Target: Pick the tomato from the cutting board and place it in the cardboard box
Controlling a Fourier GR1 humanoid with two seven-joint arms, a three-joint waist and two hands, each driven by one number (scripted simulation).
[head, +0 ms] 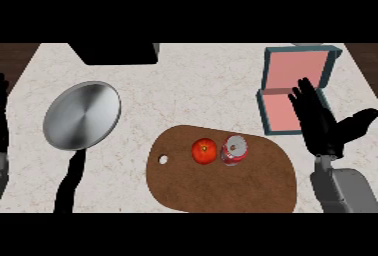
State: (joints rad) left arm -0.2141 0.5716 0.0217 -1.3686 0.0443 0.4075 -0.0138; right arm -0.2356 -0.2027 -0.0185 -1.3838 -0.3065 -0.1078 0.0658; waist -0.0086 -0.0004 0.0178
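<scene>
A round red tomato (pixel 204 151) is sitting near the middle of a brown, rounded wooden cutting board (pixel 221 192) with a small hanging hole at its left end, and the board is lying on a pale marbled counter (pixel 192 90). Just beside the tomato on its right, a red and silver drink can (pixel 235 150) is standing upright; whether the two are touching cannot be told.

The robot's right hand (pixel 319 127) is hovering with fingers straight and spread wide, holding nothing, over the lower edge of a teal-walled box with a pink inside (pixel 291 75) at the counter's right; this is evidently the box the task means, though it is not looking like plain cardboard. The left hand (pixel 4 87) is showing only as a dark sliver at the left edge, and its fingers cannot be made out. A silver round frying pan with a black handle (pixel 81 116) is resting at the left.

The likely trouble is lying in the can: fingers closing on the tomato from the right side may be nudging the can, tipping it over or pushing the tomato away. A round tomato may also be slipping or rolling under an off-centre grasp.

No brand, label or writing can be read on the can or the box.
</scene>
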